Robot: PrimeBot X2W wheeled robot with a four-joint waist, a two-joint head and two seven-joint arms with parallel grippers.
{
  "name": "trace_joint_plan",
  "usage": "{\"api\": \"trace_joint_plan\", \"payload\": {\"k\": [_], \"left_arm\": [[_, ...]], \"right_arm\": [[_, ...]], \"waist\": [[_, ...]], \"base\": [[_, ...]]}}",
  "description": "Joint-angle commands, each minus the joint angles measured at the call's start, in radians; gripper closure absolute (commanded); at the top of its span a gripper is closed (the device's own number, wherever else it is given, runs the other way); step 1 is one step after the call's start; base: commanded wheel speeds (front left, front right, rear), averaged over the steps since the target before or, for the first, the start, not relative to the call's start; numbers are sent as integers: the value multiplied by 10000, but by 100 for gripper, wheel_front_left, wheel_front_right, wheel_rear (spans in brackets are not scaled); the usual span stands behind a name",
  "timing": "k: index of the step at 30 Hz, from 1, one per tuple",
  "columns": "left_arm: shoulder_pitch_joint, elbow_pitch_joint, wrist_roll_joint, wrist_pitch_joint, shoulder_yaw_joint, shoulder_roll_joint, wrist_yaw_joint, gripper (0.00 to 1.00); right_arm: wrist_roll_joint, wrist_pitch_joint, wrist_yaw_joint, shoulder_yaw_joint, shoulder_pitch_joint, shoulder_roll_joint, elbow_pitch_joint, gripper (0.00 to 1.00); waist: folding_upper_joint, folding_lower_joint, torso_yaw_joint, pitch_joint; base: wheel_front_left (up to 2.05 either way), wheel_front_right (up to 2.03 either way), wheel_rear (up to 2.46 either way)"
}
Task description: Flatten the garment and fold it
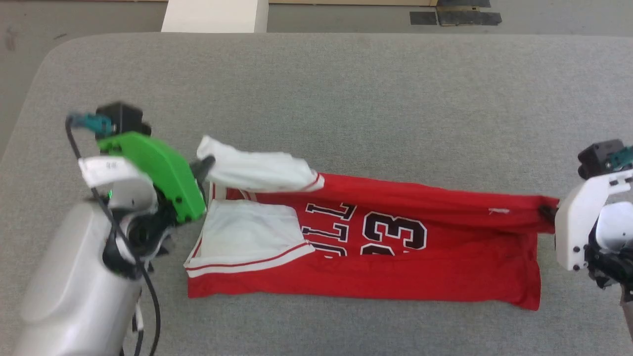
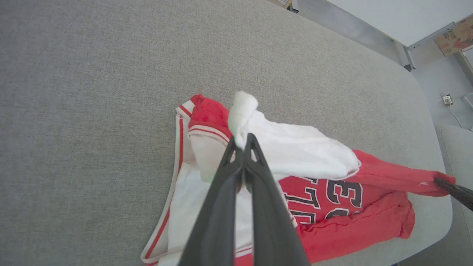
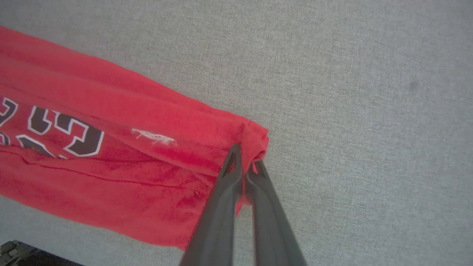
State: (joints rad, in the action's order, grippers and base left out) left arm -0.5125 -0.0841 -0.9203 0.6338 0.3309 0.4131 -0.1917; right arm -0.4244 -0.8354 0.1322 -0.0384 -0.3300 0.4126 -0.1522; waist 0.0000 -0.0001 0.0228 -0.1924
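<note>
Jersey (image 1: 395,282), red with white panels, is pinched at both ends. The left fingers (image 2: 230,166) are closed tight on a raised fold of its white shoulder panel. The right fingers (image 3: 229,170) are closed on the red hem corner, holding the far edge lifted and taut. The rest lies stretched lengthwise, lettering up, across the middle of the grey counter (image 1: 346,89).

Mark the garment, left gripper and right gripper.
garment (image 1: 395,277), head view, red body below the lettering.
left gripper (image 2: 242,143), left wrist view, between fingertips pinching white panel.
right gripper (image 3: 245,159), right wrist view, between fingertips pinching red corner.
</note>
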Motion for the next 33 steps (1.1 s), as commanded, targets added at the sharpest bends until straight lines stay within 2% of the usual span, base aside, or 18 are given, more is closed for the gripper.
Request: {"api": "trace_joint_plan", "payload": {"k": [1, 9, 18, 19, 20, 21, 22, 28, 33], "left_arm": [[499, 114, -140, -150, -94, 6, -130, 100], [2249, -135, -657, -531, -357, -318, -517, 100], [2604, -1384, -764, -501, -254, -527, -704, 100], [2563, -1471, -763, -527, -251, -544, -678, 71], [2514, -1513, -719, -568, -239, -524, -651, 7], [2451, -1563, -710, -611, -256, -521, -626, 0], [2411, -1595, -694, -592, -251, -491, -625, 0], [2109, -1314, -582, -230, -184, -102, -601, 0], [1717, -708, -358, -191, -218, 229, -601, 0]], "right_arm": [[1, 73, -15, -7, 178, -69, -51, 100], [80, 254, -15, -286, 374, -136, -486, 100], [-20, 379, -15, -717, 420, -258, -1031, 100], [-52, 429, -15, -692, 421, -291, -1062, 100], [-72, 466, -15, -689, 420, -298, -1073, 97], [-120, 512, -15, -686, 427, -298, -1085, 46], [-153, 559, -15, -678, 429, -282, -1075, 0], [-367, 740, -15, -407, 590, -107, -851, 0], [-506, 698, -15, 277, 933, 18, -212, 0]], "waist": [[0, 1, -8, -11], [0, 1, 17, -260], [0, 1, 34, -328], [0, 1, 29, -267], [0, 1, 23, -208], [0, 1, 12, -103], [0, 1, 9, -24], [0, 1, -23, 832], [0, 1, -77, 1492]], "base": [[0, 0, 0], [0, 0, 0], [0, 0, 0], [0, 0, 0], [0, 0, 0], [0, 0, 0], [0, 0, 0], [0, 0, 0], [0, 0, 0]]}}
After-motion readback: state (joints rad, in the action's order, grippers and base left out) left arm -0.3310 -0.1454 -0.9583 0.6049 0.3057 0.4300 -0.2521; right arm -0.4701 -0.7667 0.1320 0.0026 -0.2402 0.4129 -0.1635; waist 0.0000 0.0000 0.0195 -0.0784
